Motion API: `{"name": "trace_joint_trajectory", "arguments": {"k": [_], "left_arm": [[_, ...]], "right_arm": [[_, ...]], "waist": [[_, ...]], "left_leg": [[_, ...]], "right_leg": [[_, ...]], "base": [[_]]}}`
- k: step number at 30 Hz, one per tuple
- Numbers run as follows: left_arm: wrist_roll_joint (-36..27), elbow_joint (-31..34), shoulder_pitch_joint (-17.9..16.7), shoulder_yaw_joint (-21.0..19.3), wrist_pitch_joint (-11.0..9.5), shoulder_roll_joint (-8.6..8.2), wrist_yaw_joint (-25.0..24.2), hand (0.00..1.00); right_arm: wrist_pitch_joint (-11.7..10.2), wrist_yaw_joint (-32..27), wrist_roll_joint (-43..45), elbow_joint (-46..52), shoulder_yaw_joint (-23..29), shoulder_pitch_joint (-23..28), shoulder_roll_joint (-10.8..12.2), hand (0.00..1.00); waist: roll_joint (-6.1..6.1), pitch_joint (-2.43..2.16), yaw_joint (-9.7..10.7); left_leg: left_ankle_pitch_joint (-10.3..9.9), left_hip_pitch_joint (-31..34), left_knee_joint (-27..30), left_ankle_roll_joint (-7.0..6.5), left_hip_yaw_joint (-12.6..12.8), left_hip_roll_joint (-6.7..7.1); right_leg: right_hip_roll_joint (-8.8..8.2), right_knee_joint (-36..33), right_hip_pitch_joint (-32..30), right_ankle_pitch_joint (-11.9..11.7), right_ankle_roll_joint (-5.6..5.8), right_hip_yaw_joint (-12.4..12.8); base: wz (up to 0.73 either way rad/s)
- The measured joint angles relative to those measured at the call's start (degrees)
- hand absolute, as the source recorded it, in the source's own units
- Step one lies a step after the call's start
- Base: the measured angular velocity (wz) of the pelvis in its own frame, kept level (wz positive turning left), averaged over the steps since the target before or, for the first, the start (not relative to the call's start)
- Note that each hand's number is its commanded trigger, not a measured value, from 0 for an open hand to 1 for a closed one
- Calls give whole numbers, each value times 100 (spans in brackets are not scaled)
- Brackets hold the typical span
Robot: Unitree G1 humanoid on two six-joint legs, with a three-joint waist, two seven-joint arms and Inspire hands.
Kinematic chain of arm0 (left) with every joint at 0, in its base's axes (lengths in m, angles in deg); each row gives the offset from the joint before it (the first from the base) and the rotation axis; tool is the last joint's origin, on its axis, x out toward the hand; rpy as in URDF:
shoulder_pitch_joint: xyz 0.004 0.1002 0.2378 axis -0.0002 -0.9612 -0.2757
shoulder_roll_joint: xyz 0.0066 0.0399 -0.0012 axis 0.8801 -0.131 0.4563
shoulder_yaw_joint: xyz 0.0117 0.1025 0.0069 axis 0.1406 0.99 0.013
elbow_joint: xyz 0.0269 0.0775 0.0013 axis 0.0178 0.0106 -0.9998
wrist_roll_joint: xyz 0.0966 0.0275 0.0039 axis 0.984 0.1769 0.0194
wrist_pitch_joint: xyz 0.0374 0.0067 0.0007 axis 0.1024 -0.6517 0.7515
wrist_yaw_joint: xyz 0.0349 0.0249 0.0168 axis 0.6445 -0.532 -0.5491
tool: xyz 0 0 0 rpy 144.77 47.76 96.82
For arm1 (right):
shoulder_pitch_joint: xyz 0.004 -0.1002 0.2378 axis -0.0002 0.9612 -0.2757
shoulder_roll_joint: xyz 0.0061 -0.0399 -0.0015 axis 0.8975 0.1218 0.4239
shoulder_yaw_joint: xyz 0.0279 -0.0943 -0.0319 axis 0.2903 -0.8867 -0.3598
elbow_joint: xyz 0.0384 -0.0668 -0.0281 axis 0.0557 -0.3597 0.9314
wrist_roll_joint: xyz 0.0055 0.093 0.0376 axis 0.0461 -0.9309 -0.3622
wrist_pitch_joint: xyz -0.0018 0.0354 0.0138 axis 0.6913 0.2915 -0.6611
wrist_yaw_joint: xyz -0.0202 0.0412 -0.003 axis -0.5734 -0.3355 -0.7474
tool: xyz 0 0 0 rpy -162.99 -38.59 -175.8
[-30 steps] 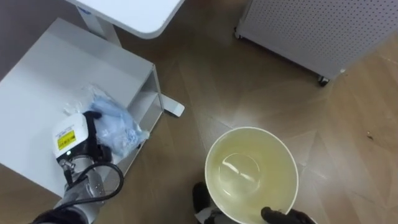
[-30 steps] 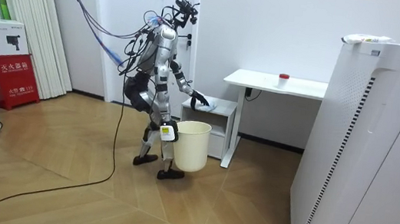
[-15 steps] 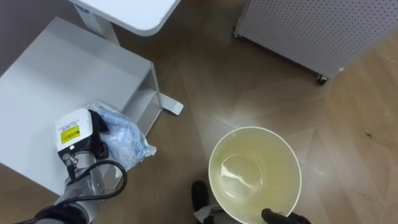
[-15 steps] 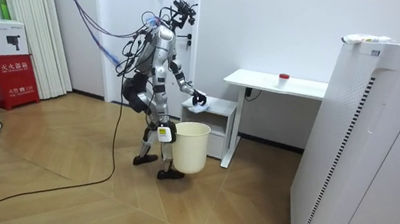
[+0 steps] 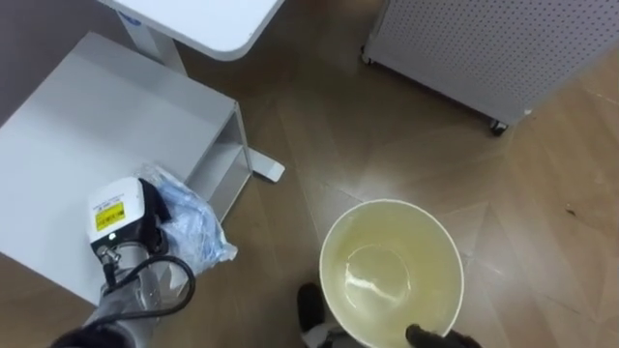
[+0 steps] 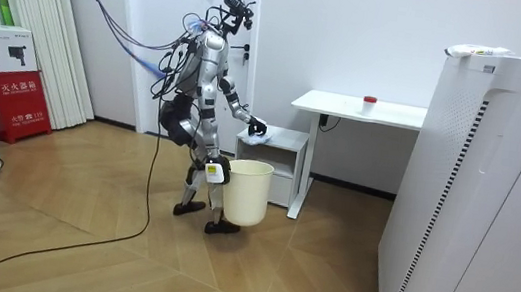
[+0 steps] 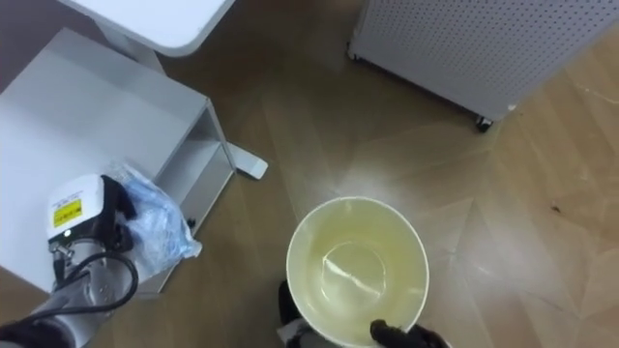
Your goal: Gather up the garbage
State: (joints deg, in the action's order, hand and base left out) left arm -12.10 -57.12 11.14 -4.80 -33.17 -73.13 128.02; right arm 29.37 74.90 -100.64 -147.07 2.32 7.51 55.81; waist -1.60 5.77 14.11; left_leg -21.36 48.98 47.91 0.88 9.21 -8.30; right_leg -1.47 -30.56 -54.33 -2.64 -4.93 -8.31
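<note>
Over the shelf [image 5: 97,106] at lower left, left hand [image 5: 121,215] is curled round the bag [image 5: 193,220], which looks light, crinkly and slippery, so I'd bunch a fold; right hand [image 5: 435,337] is at the bin [image 5: 387,202] rim, grip can't tell.

silver-grey body with black joints; the left hand [image 5: 118,215] has a white back plate, yellow label, looped black cable.

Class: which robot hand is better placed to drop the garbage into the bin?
The left hand: it grips the blue bag near the bin; the right hand sits at its rim.
</note>
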Motion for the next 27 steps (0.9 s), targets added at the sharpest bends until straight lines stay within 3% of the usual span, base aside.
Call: {"name": "trace_joint_trajectory", "arguments": {"k": [6,10,13,16,18,21,23,26,27], "left_arm": [[-143,179,-198,-33,-338,-336,-3,100],[-469,376,-420,31,-436,-858,-139,100],[-799,961,-917,144,-679,-1092,-454,100],[-857,1406,-1432,341,-732,-1311,-967,100],[-906,1487,-1525,524,-756,-1457,-1277,100],[-1068,1503,-1673,829,-757,-1688,-1673,100],[-1071,1511,-1888,989,-757,-1755,-2000,100],[-1184,1515,-2091,1176,-757,-1821,-2394,100],[-1222,1515,-2112,1195,-757,-1840,-2465,58]], "right_arm": [[-273,-9,20,-197,-23,-2,71,100],[-513,-18,21,-338,-278,-36,145,100],[-632,0,35,-420,-375,-44,175,100],[-685,28,282,-422,-447,-35,229,100],[-675,88,355,-422,-455,-28,286,100],[-683,144,449,-443,-468,0,334,100],[-663,223,543,-535,-506,68,463,100],[-665,343,671,-535,-505,209,589,100],[-663,360,704,-536,-506,217,598,100]], "waist": [[-5,0,-159],[-3,-4,-234],[10,-15,-353],[3,-33,-379],[10,-39,-423],[5,-88,-518],[85,-200,-524],[136,-265,-524],[137,-266,-529]], "left_leg": [[124,-409,-404,-43,56,111],[276,-858,-881,-116,166,289],[389,-1148,-1231,-159,257,359],[400,-1292,-1327,-147,217,376],[394,-1288,-1327,-158,208,384],[379,-1388,-1339,-186,225,402],[381,-1549,-1434,-193,240,424],[376,-1703,-1460,-197,248,427],[376,-1718,-1461,-199,251,430]], "right_leg": [[-11,376,406,-119,47,27],[-144,568,728,-148,89,69],[-144,831,958,-215,153,144],[-132,907,1106,-205,165,168],[-139,906,1107,-205,178,168],[-157,904,1193,-201,205,136],[-176,906,1305,-167,220,130],[-170,965,1474,-147,234,137],[-169,989,1497,-157,246,140]], "base": [[3],[7],[-5],[2],[4],[-3],[0],[-1],[0]]}}
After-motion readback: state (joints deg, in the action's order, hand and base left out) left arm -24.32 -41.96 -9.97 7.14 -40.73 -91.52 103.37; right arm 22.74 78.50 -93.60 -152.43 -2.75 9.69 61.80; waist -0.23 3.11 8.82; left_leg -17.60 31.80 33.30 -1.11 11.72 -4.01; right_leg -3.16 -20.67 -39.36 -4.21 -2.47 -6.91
